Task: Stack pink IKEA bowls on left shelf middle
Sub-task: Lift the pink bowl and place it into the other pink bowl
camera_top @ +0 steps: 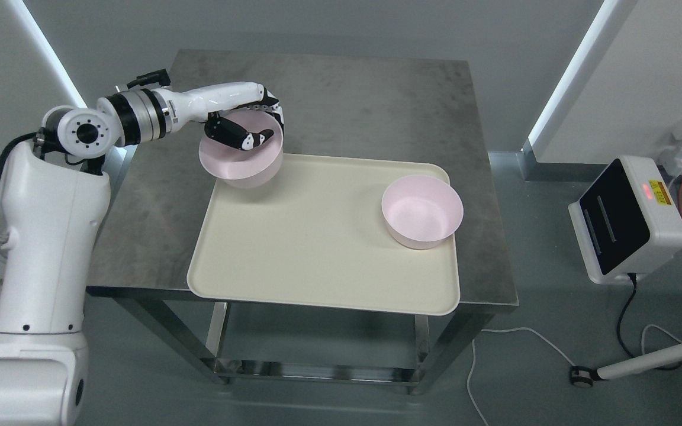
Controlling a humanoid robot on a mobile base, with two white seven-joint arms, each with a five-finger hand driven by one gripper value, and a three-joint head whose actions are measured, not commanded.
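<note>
Bench (341, 100): carries one tray (317, 248), set toward its near edge.
Tray: one bowl (422, 211) standing on its right side.
Second bowl (241, 155): at the tray's far left corner, tilted, held by the left robot hand (246, 127).
Floor right of bench: a boxy device (628, 220).

steel table (341, 100), cream tray (317, 248) lying on it
</note>
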